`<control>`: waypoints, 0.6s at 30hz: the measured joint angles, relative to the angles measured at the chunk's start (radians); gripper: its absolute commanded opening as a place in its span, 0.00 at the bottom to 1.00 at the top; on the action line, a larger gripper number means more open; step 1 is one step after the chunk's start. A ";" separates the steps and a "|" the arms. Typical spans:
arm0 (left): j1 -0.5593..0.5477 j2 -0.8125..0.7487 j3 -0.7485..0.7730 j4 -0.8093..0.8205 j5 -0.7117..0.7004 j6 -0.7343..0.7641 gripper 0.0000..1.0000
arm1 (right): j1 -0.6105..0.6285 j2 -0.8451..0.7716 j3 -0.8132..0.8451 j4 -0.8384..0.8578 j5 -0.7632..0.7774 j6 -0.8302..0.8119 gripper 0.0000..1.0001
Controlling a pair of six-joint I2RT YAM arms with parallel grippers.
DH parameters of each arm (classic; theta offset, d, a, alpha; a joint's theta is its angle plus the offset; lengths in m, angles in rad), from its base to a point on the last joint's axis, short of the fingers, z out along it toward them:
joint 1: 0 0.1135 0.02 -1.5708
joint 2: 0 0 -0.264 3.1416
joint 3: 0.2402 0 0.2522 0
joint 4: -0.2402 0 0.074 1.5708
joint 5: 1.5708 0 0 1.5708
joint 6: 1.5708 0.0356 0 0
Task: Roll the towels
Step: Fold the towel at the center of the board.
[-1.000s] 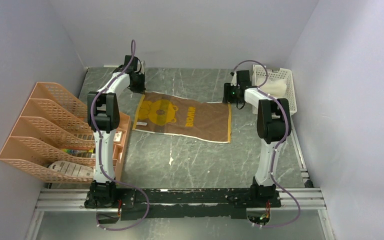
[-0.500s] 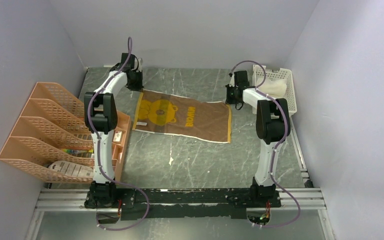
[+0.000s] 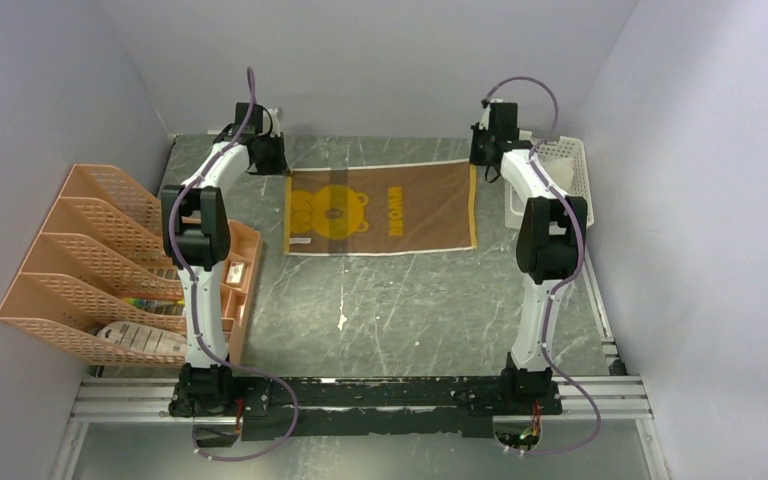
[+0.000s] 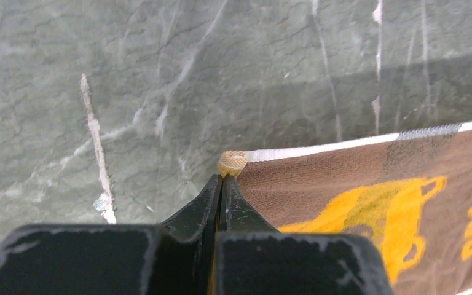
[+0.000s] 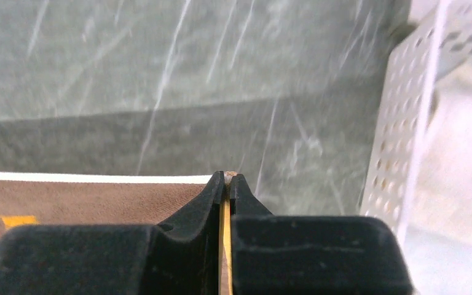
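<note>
Towels, two: brown (image 3: 385, 210) (left gripper (image 4: 221, 178), right gripper (image 5: 227, 178) at corners), cream (image 5: 461, 153).

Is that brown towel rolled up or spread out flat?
Spread out: the brown towel shows its whole bear print from above. The left end effector and right end effector each pinch a far corner.

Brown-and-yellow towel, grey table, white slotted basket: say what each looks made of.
Brown-and-yellow towel: woven cloth, matt, fuzzy nap. Grey table: stone or stone-look laminate, white veins. White slotted basket: probably moulded plastic, smooth punched wall.
</note>
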 measured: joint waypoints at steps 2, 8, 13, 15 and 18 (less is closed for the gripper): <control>0.000 0.003 0.008 0.013 0.022 -0.004 0.07 | -0.006 0.026 0.069 -0.002 0.005 -0.004 0.00; -0.001 0.016 0.042 0.113 0.066 -0.023 0.07 | -0.022 0.128 0.214 -0.013 0.019 -0.026 0.00; -0.001 0.029 0.069 0.169 0.068 -0.020 0.07 | -0.024 0.127 0.183 -0.002 0.030 -0.037 0.00; -0.002 0.028 0.061 0.197 0.072 -0.011 0.07 | -0.024 0.109 0.141 0.012 0.033 -0.041 0.00; -0.002 -0.002 -0.028 0.261 0.082 0.013 0.07 | -0.025 0.071 0.067 0.027 0.032 -0.044 0.00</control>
